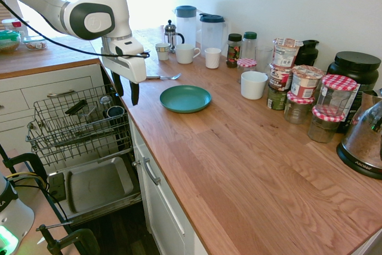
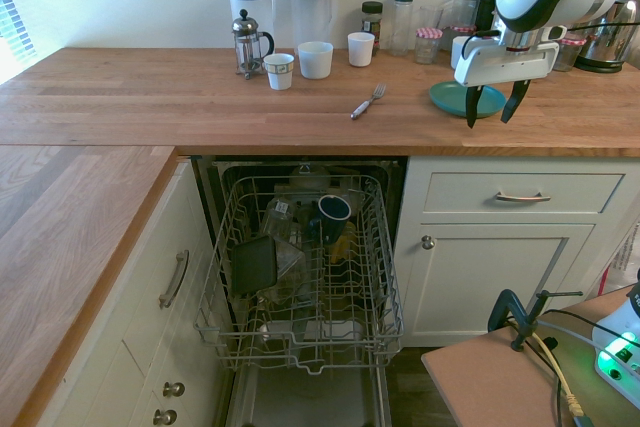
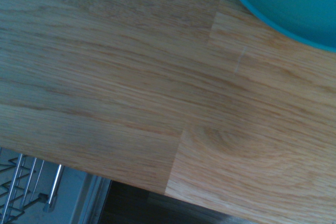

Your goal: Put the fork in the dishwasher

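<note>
Kitchen, wooden counter (image 2: 150,97). Gripper (image 2: 491,105) empty, jaws spread, pointing down beside teal plate (image 2: 452,99). Fork (image 2: 367,102) lies untouched at the plate's nine o'clock; dishwasher (image 2: 300,277) rack pulled out, ready for loading.

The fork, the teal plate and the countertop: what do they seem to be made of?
The fork looks like polished metal: silvery and shiny. The teal plate seems matte plastic or glazed ceramic; I cannot tell which. The countertop looks like oiled wood, with visible grain and joined staves.

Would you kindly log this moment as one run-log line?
gripper: open, empty, above counter edge by teal plate | fork: on counter, untouched | dishwasher: open, rack pulled out
</note>
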Motion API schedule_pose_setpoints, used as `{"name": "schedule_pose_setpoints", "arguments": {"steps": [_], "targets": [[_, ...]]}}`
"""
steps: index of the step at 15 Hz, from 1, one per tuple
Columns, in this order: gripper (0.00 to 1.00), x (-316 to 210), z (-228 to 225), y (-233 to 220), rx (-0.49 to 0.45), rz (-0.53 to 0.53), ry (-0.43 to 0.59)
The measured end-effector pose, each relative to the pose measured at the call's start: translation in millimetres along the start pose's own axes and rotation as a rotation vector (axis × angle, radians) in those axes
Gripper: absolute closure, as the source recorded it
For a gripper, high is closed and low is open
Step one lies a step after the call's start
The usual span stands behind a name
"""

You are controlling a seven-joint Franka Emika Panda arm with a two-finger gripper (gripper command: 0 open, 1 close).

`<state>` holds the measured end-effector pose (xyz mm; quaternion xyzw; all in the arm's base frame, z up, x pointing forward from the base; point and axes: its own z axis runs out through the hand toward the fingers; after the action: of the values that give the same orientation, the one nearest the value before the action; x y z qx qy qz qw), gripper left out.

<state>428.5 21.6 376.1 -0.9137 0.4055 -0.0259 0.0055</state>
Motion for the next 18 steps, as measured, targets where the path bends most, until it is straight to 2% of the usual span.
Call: {"name": "schedule_pose_setpoints", "arguments": {"steps": [5, 18], "targets": [[0.0, 6, -8, -11, 0.026, 0.057, 0.003], [0.0, 48, -41, -121, 0.125, 0.275, 0.013]]}}
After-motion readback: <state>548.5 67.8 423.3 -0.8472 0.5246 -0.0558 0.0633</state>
